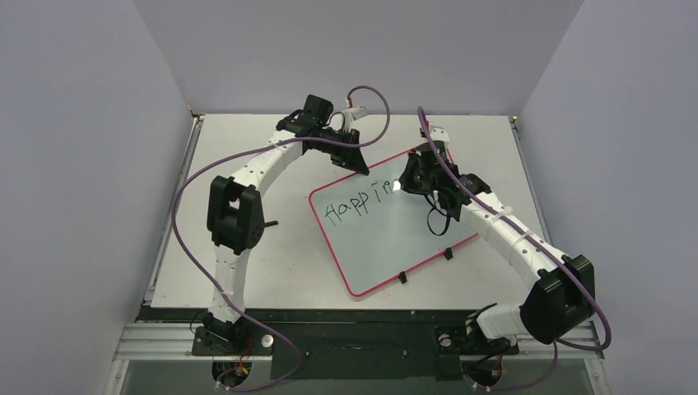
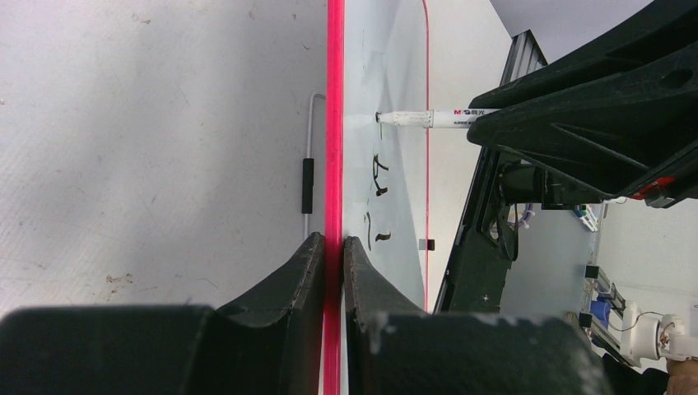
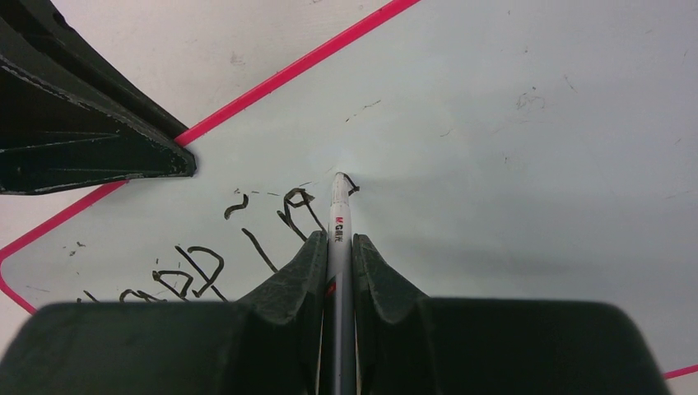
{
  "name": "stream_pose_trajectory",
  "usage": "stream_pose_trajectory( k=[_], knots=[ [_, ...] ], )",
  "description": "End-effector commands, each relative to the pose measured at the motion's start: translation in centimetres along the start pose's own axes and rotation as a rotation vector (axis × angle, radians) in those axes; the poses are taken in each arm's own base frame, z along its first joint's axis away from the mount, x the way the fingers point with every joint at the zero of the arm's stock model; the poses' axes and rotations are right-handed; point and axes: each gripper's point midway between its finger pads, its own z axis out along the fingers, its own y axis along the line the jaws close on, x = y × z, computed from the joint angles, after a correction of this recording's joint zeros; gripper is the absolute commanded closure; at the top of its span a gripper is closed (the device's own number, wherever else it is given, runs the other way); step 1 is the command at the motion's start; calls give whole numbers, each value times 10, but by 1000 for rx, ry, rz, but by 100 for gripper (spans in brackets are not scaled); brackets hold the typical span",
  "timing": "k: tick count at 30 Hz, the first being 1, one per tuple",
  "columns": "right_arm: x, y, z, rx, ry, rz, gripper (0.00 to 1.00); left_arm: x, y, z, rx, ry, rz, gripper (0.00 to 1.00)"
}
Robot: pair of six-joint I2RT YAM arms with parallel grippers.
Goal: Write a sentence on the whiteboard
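Black lettering (image 1: 358, 204) is progressing; right gripper (image 3: 339, 240) is pinching marker (image 3: 338, 210), left gripper (image 2: 331, 245) clamping whiteboard (image 1: 403, 239) rim; next stroke needs steady contact.

The right gripper (image 3: 339, 240) has its two black fingers (image 3: 300, 267) pressed against a slim white marker (image 3: 338, 216), which points away from the camera. The marker's tip touches the whiteboard (image 3: 527, 156), at a small black stroke. Left of the tip and nearer the camera runs the sentence (image 3: 206, 262), thin black handwritten letters in a slanted line, cut off by the gripper body. Beyond the tip the board's red rim (image 3: 313, 62) crosses diagonally. Far left of the tip, a black finger (image 3: 90, 132) of the other arm rests at that rim.
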Motion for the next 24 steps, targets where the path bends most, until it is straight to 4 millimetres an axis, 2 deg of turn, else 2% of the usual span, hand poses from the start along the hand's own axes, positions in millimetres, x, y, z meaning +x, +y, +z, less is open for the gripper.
stream_pose_trajectory(
  k=[1, 7, 12, 17, 24],
  knots=[
    [-22, 10, 2, -19, -64, 16, 100, -8, -23, -2, 38, -8, 77, 100],
    [-15, 18, 2, -41, -49, 3, 100, -9, -24, -2, 38, -11, 80, 100],
    [0, 20, 1, -49, -22, -8, 100, -11, -25, -3, 38, -15, 84, 100],
    [14, 13, 1, -31, 0, -9, 100, -11, -25, -3, 38, -15, 82, 100],
    [24, -5, -4, 15, -1, -10, 100, -12, -27, -4, 39, -20, 85, 100]
  ],
)
